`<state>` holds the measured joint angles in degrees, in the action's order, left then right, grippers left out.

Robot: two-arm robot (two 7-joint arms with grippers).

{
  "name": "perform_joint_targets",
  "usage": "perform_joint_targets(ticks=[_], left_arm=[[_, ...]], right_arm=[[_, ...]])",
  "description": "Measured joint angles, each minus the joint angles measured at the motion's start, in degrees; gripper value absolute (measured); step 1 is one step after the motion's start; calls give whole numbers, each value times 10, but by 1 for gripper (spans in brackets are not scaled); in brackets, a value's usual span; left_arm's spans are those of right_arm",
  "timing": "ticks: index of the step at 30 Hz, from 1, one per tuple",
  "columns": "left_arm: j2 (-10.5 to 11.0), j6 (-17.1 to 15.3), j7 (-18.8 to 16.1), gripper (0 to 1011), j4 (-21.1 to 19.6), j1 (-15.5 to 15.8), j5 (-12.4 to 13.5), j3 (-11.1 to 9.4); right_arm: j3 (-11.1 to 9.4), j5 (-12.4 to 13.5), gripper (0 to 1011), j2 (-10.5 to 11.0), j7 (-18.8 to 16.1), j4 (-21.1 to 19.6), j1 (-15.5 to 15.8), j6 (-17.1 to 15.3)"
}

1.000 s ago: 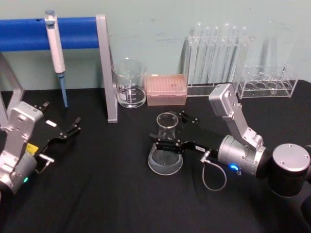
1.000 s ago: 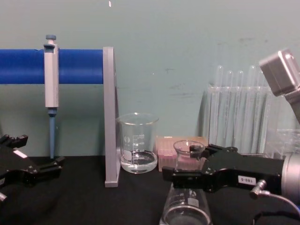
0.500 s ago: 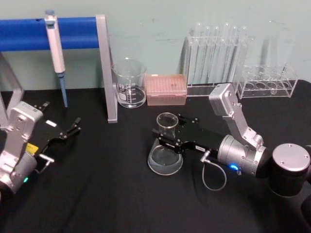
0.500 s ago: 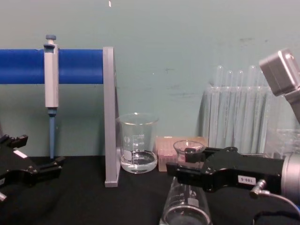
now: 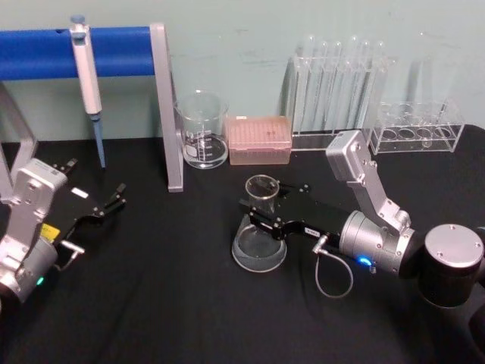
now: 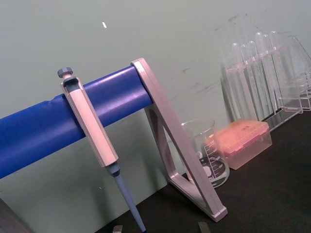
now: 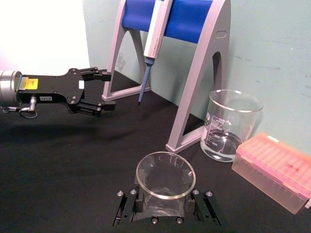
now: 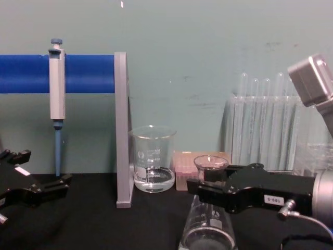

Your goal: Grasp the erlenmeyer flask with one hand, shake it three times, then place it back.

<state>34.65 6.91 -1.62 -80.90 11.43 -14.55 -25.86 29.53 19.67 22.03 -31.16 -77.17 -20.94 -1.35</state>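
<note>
Flask (image 5: 259,231) held by the neck in the right gripper (image 5: 253,213), mid-table.

Right arm lay low and roughly level, reaching in from the right side; its two fingers were clamped on either side of the flask's narrow neck just under the rim. The flask was upright, with its wide base down at the black table (image 5: 167,296); whether it touched could not be told. Left gripper (image 5: 112,202) was parked at the left edge, fingers spread, holding nothing. Count: one flask; one beaker (image 5: 202,133) with a little clear liquid; one pipette (image 5: 87,76) hung on one blue-barred stand (image 5: 167,106); one pink box (image 5: 260,140); one tall rack (image 5: 333,139) of test tubes (image 5: 352,76), number unclear; one low rack (image 5: 420,129).
</note>
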Motion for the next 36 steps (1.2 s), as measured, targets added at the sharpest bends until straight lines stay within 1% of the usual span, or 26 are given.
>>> perform_joint_targets(ticks=[7, 16, 22, 36], left_arm=[[0, 0, 0, 1001, 0, 0, 0, 0], [0, 0, 0, 1001, 0, 0, 0, 0], [0, 0, 0, 1001, 0, 0, 0, 0], [0, 0, 0, 1001, 0, 0, 0, 0]], right_arm=[[-1, 0, 451, 1, 1, -3, 1, 0], [-10, 9, 451, 8, 2, -32, 3, -6], [-15, 19, 451, 14, 3, -54, 3, -18], [-23, 35, 451, 29, 17, -96, -5, -53]])
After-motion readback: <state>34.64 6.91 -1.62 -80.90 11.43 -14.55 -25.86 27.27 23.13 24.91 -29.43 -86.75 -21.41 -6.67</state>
